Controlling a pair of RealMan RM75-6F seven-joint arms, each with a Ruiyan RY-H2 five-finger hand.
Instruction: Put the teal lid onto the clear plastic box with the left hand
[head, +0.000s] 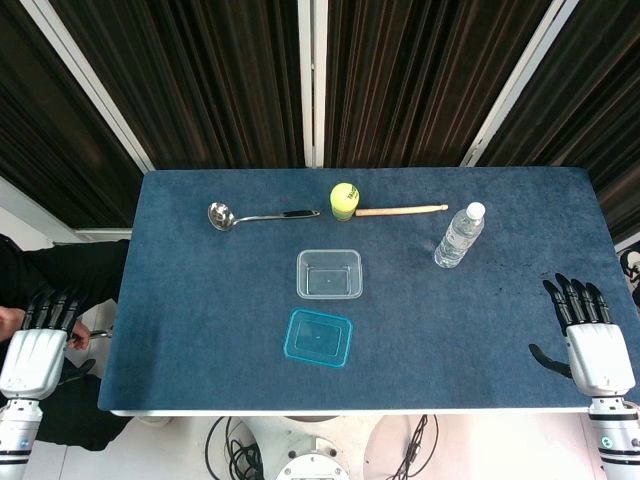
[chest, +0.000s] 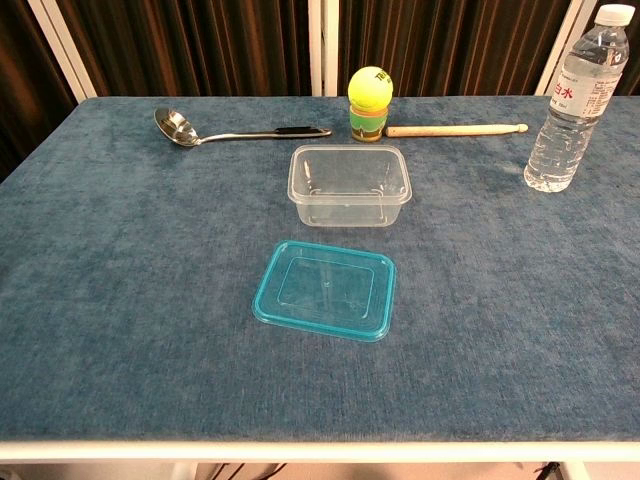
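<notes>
A teal lid (head: 318, 337) (chest: 326, 290) lies flat on the blue table, near the front edge at the middle. Just behind it stands the clear plastic box (head: 329, 274) (chest: 349, 184), upright with nothing in it. My left hand (head: 40, 340) hangs off the table's left edge, fingers apart, holding nothing, far from the lid. Over the table's right front corner my right hand (head: 585, 335) rests with its fingers spread and nothing in it. The chest view shows neither hand.
A metal ladle (head: 255, 216) (chest: 230, 129) lies at the back left. A yellow tennis ball on a small green cup sits at the back middle, beside a wooden drumstick. A water bottle (head: 459, 236) (chest: 577, 100) stands at the right.
</notes>
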